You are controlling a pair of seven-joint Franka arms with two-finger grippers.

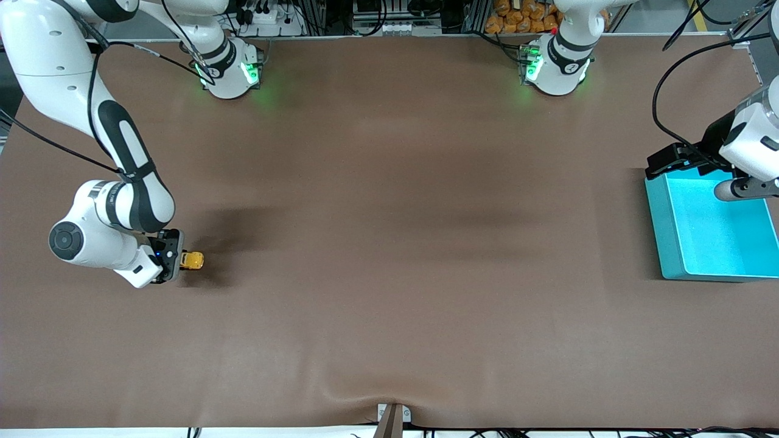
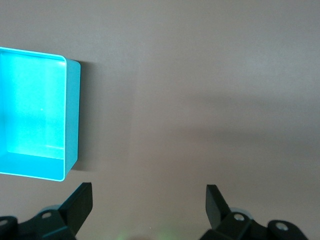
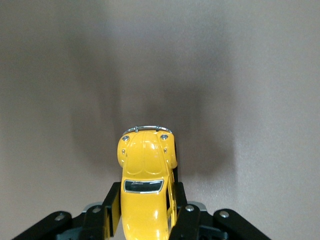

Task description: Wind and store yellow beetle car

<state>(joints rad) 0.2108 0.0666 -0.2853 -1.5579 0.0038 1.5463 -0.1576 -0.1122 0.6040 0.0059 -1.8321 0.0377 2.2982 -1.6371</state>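
The yellow beetle car (image 1: 193,260) is low over the brown table near the right arm's end, its rounded hood and chrome bumper sticking out past the fingers. My right gripper (image 1: 180,260) is shut on the car's sides, and in the right wrist view the yellow beetle car (image 3: 146,180) fills the gap between the black fingers (image 3: 113,206). My left gripper (image 2: 149,200) is open with nothing between its fingers, hanging high over the table beside the teal bin (image 1: 660,225) at the left arm's end. The teal bin (image 2: 72,115) shows beside the left gripper in the left wrist view.
A brown mat (image 1: 389,243) covers the table. It has a raised wrinkle (image 1: 365,395) near a small bracket (image 1: 392,417) at the edge nearest the front camera. The arm bases (image 1: 231,70) stand along the edge farthest from that camera.
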